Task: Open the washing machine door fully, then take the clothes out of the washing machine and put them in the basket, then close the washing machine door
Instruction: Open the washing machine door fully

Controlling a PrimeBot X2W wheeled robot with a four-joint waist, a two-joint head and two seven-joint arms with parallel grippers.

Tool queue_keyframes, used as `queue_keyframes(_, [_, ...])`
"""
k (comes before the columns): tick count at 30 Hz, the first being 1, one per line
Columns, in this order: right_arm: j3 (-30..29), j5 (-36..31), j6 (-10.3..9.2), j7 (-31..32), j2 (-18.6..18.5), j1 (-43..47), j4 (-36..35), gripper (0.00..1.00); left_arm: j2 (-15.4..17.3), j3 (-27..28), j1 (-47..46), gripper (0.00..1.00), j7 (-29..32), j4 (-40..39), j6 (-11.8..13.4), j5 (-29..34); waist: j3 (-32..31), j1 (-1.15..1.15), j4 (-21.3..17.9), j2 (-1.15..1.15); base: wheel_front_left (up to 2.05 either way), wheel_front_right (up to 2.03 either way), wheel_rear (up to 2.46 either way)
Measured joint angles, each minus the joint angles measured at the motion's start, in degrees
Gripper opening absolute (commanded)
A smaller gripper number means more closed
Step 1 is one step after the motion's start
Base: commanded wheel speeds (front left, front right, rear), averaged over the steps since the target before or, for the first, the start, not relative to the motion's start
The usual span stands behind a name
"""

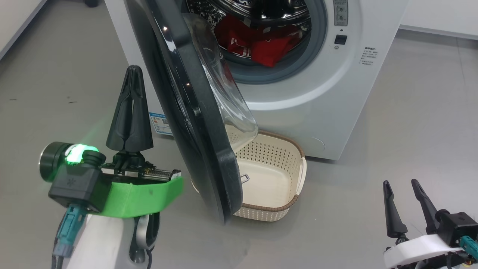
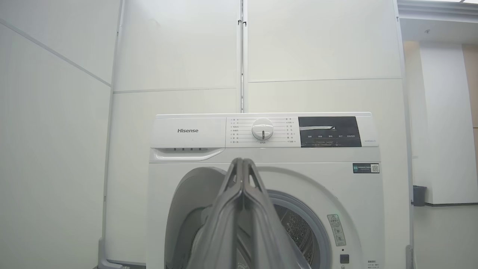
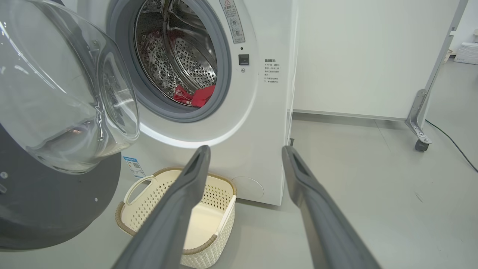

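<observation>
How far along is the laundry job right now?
Done: door swung open, perhaps not fully. In hand: nothing; left claw shut beside the door, right claw open, empty. Left: clothes lie in the washer, basket holds none, door needs closing.

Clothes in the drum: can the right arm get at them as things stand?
Probably yes. The washing machine door is swung out to the left, leaving the drum uncovered; the clothes lie near its front lip. The right gripper, fingers open, sits low on the uncovered side, well back.
</observation>
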Motion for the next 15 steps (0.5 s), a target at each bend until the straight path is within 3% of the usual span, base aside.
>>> queue_keyframes(9, [0.0, -0.4, 0.09, 0.0, 0.3, 0.0, 0.3, 1.0, 0.1, -10.3, -1.4, 0.0, 0.0, -7.7, 0.0, -0.1, -0.4, 0.0, -0.6, 0.0, 0.0, 0.0, 0.0])
queue_keyframes(15, [0.0, -0.6, 0.53, 0.0, 0.5, 0.0, 0.6, 1.0, 0.2, -19.9, -1.4, 0.0, 0.0, -6.8, -1.1, -1.8, -0.4, 0.0, -1.0, 0.0, 0.0, 0.0, 0.0])
